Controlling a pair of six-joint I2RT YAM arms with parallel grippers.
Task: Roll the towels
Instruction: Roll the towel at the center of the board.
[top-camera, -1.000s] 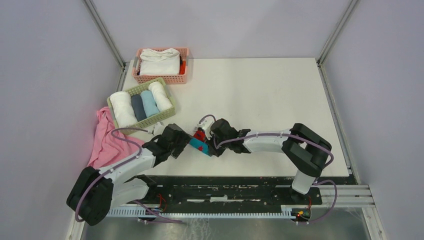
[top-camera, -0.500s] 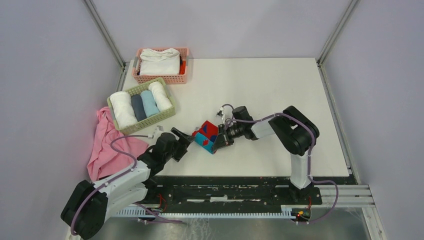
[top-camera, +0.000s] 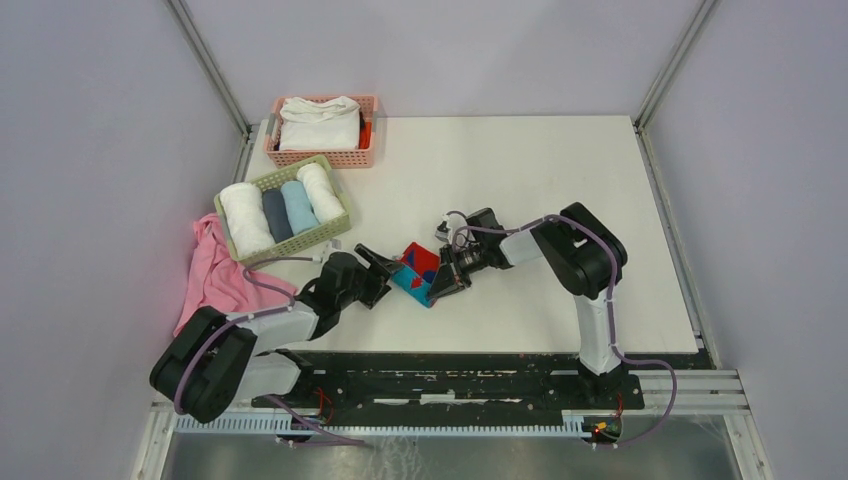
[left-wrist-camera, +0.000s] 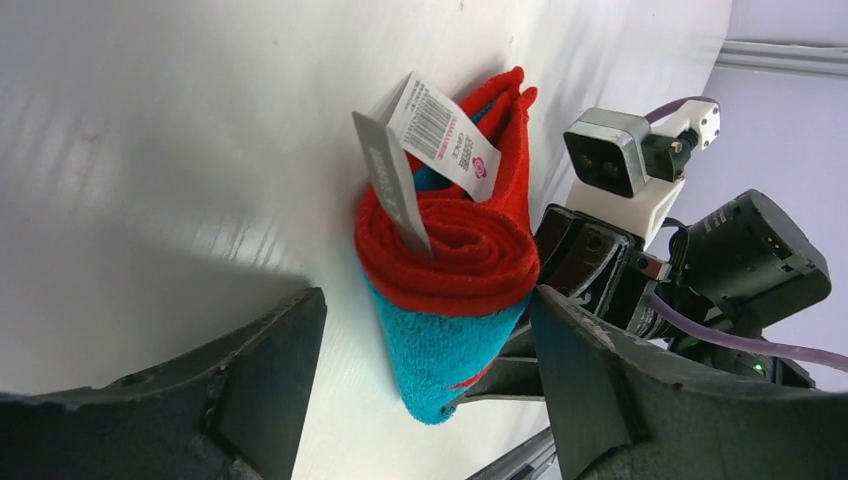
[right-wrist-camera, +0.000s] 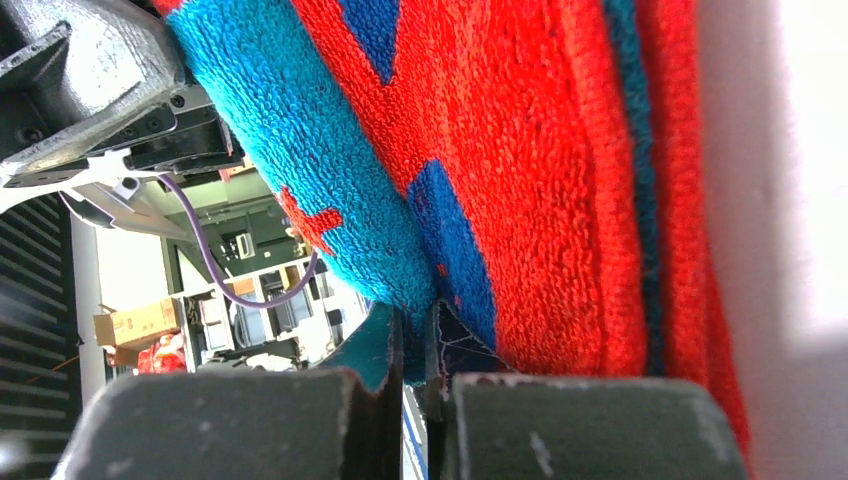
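White counter (top-camera: 560, 190), grey walls on three sides. The red towel (left-wrist-camera: 450, 260), teal-marked, lies rolled near the middle of the counter's near edge, between both arms. The right tool (top-camera: 447, 280) has its jaws together, clamped on the roll's outer edge; this grip presumably prevents unwinding. The left tool (top-camera: 383, 268) faces the opposite end with jaws wide apart, one on each side of the roll; contact cannot be confirmed. A paper tag (left-wrist-camera: 440, 135) protrudes from that end. Finished rolls fill the green basket (top-camera: 300, 240) by the left edge, the probable destination. A folded white towel (top-camera: 320, 122) waits in the pink basket (top-camera: 340, 157) at the far left corner.
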